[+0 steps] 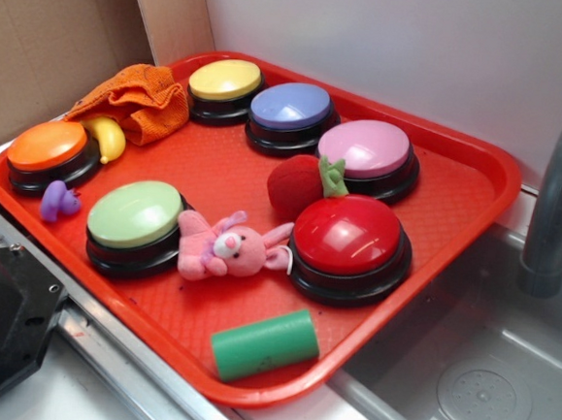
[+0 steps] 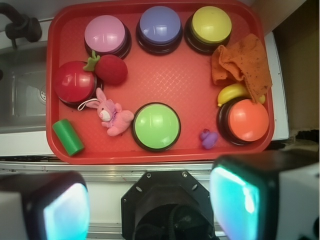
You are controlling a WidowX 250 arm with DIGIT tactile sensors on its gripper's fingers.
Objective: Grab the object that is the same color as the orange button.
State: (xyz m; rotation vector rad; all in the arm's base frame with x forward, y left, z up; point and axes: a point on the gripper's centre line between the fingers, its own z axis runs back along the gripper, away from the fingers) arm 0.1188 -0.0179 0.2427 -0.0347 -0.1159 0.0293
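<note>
The orange knitted cloth (image 1: 139, 100) lies crumpled at the tray's far left corner, beside the yellow-topped button (image 1: 225, 81); in the wrist view the cloth (image 2: 244, 62) is at the upper right. The orange button (image 1: 50, 148) stands at the tray's left edge, and in the wrist view (image 2: 247, 120) at the right. A yellow banana toy (image 1: 107, 136) lies between cloth and orange button. My gripper (image 2: 150, 205) is open and empty, high above the robot base, off the tray's near edge. The gripper does not show in the exterior view.
The red tray (image 1: 434, 242) also holds purple (image 1: 291, 109), pink (image 1: 368, 151), red (image 1: 347, 240) and green (image 1: 134, 218) buttons, a pink bunny (image 1: 224, 249), a strawberry toy (image 1: 298, 184), a green cylinder (image 1: 264, 343) and a small purple toy (image 1: 58, 200). A sink (image 1: 482, 381) and faucet (image 1: 555, 193) are right.
</note>
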